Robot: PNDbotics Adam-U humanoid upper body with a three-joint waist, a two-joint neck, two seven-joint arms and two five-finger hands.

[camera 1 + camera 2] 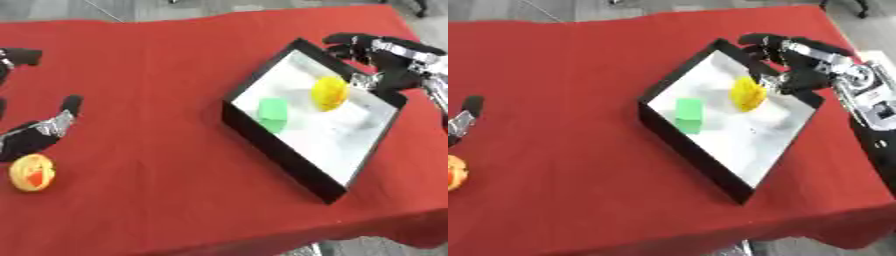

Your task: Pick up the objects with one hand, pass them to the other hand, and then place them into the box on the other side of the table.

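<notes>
Over on the far side, the right robot hand (798,62) hangs above the back corner of the box (697,150), its fingers spread and relaxed, with nothing between them. Just beneath its fingertips sits a yellow object (748,93), which I judge has been let go, since the robot hand is apart and touches it, if at all, only at the tip. Beside it, nearer the box's left wall, lies a green block (688,115) on the pale floor. The box sits askew on the red desk (579,75), one corner pointing toward the near edge, so the right arm reaches it easily from its own side.

Well apart, at the left edge of the desk, the left robot hand (39,132) rests low with its fingers stretched out and holding nothing. Just below it lies an orange and yellow ball (32,172), not yet picked up. It looks like the next thing to be lifted and passed across.
</notes>
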